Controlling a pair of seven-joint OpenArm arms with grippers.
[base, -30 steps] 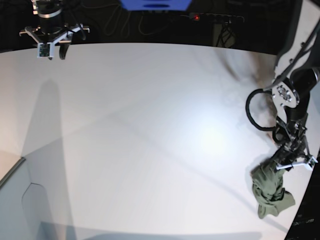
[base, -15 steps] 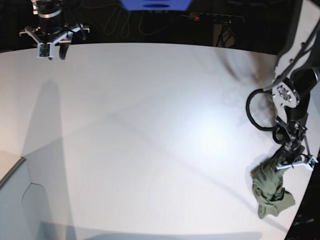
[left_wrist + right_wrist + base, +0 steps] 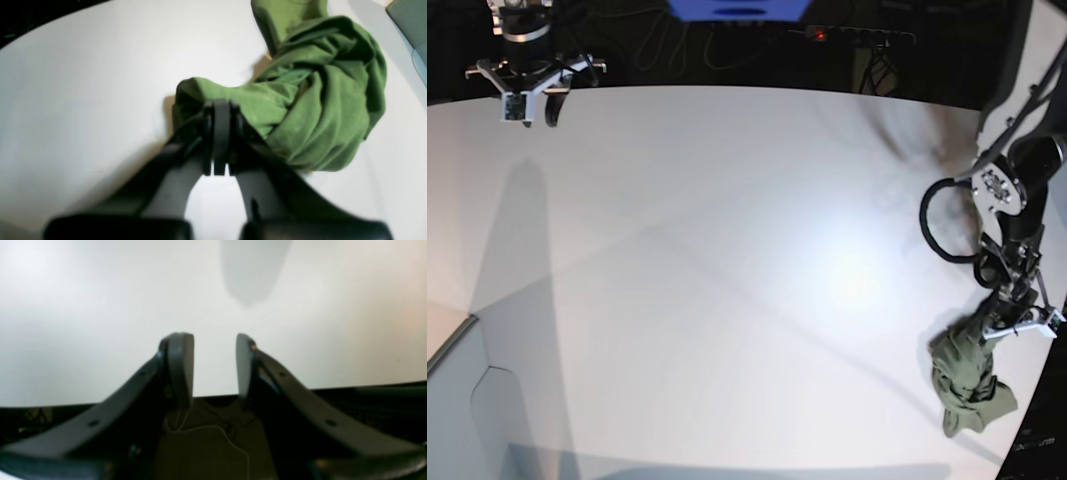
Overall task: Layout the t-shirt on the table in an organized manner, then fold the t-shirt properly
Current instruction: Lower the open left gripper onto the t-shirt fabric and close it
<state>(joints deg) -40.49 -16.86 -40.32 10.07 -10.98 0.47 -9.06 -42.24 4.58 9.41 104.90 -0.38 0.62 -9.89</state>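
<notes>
While the right gripper (image 3: 527, 100) hangs at the far left corner of the base view, over the back edge of the table (image 3: 727, 250), its two fingers (image 3: 180, 366) stand apart with nothing between them; its wrist view shows only bare white tabletop beyond the pads and a soft grey shadow farther off. No container shows in any view, so nothing is held in one. Behind the table's curved back edge lie dark cables, a blue object (image 3: 737, 10) at the top centre and a power strip (image 3: 852, 36) with a small red light. At the lower left a pale grey panel (image 3: 467, 410) meets the table's edge. Across the middle the white surface carries only faint shadows and a bright glare patch.

Toward the right of the base view, the left arm reaches down with a black cable loop (image 3: 942, 225) beside it. The left gripper (image 3: 217, 110) has its jaws pressed together, pinching a fold of the t-shirt (image 3: 320, 100). The olive-green shirt lies crumpled in a bunched heap near the table's right edge, most of its bulk just beyond and to one side of the closed fingertips, a ridge of cloth rising into the grip. A grey-green object (image 3: 410, 20) shows at the wrist view's upper right corner; what it is cannot be told.
</notes>
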